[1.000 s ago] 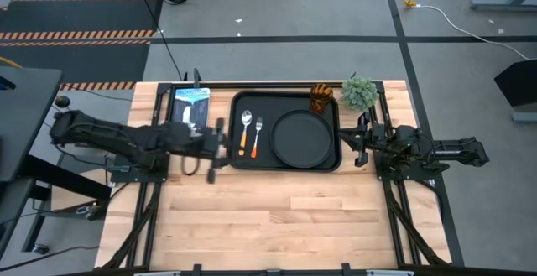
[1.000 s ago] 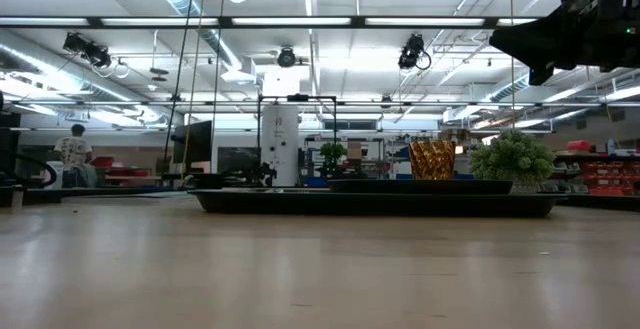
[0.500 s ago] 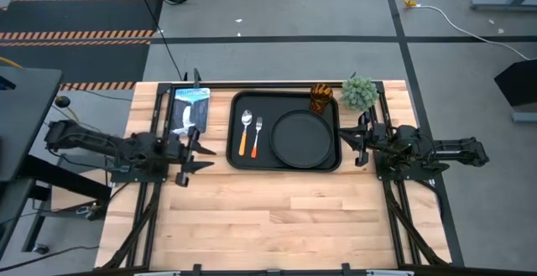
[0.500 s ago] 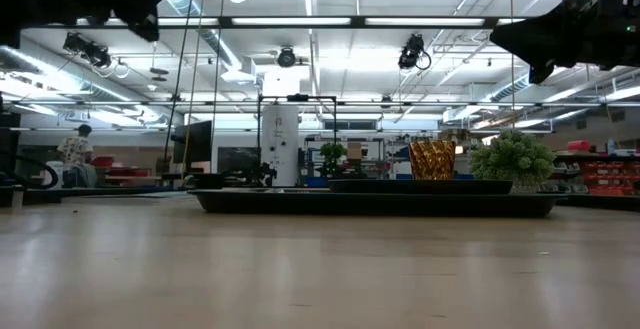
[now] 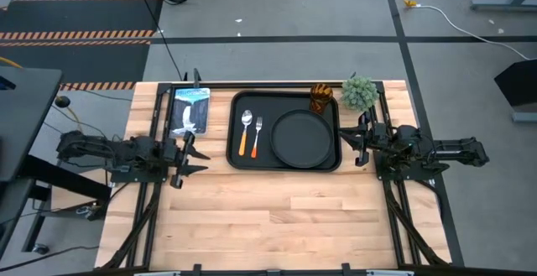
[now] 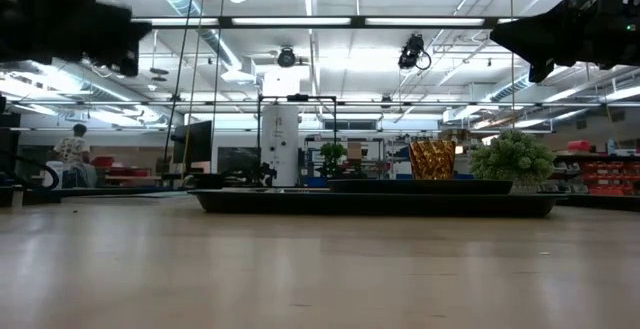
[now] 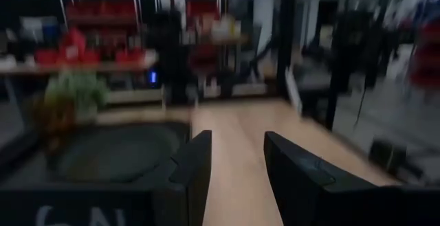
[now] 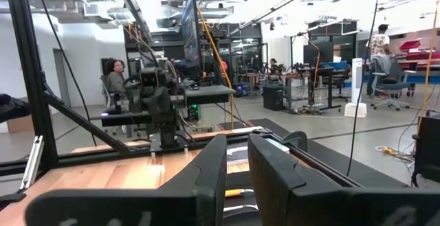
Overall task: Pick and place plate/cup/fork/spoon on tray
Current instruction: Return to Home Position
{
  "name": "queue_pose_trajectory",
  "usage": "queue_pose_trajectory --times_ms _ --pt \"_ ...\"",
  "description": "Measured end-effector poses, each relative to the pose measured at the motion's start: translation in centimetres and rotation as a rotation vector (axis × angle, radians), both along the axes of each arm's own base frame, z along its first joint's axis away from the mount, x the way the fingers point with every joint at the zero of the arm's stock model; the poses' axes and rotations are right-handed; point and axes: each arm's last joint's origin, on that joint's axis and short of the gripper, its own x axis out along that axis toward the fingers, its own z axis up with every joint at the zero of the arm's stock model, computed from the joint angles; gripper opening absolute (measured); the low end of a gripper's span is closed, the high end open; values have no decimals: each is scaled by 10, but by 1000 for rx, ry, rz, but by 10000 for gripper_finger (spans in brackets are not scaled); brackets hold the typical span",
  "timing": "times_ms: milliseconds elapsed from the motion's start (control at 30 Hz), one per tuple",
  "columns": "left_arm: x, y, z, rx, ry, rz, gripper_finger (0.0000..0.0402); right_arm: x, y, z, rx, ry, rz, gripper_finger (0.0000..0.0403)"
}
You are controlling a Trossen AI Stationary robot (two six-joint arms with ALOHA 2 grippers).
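High view: tray loaded mid-table, both arms off to its sides.
Plate fills the tray's right half; spoon and fork lie side by side in its left half; cup stands at the tray's far right corner. Left gripper, fingers spread and empty, sits near the tray's left edge; right gripper, fingers narrowly apart, waits just beside its right edge.
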Motion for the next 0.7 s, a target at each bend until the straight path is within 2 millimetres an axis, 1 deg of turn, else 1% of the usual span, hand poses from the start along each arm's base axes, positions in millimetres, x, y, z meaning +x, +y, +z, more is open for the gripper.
queue_pose_trajectory --times_ms 100,133,333,700 --pt "-3 2 -12 17 112 16 142 0 0 0 0 -2 0 68" --pt "-4 3 -13 18 123 22 142 0 0 0 0 -2 0 68" --pt "-3 4 -6 8 48 23 142 0 0 0 0 -2 0 68" --pt "-3 4 -5 7 42 25 142 0 0 0 0 -2 0 68"
